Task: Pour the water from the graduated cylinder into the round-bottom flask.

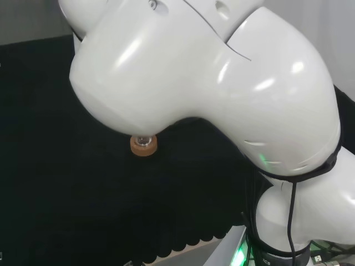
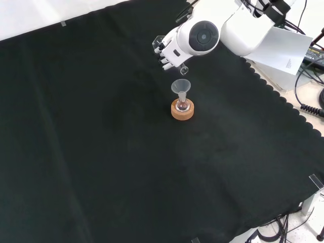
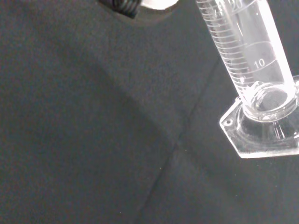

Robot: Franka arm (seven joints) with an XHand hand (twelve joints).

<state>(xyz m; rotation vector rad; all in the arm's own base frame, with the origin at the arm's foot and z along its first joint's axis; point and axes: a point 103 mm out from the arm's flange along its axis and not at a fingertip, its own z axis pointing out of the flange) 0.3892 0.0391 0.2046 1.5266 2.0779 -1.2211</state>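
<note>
Where the front view looks down on the black cloth [image 2: 91, 152] of the worktop, the hand [image 2: 168, 52] is seen at the upper middle, beside the arm's white link [image 2: 202, 36] with its round grey cap, and its fingers [image 2: 166, 65] are curled round the graduated cylinder [image 2: 171, 53]. The cylinder is tilted well over, its clear base plate towards the view's left and its open mouth low, just above and slightly right of a clear funnel [image 2: 180, 87]. The funnel sits in the neck of the round-bottom flask [image 2: 183, 106], which rests upright on a cork ring [image 2: 182, 112] near the middle of the cloth. Head view: the cork ring [image 1: 143, 147] and a small part of the flask [image 1: 143, 139] show just under the arm's large white link [image 1: 205, 72]. Wrist view: the cylinder [image 3: 247, 56] is close, with graduation marks along its wall and its hexagonal base [image 3: 261, 135]. Whether water remains in the cylinder or has reached the flask cannot be told.
</note>
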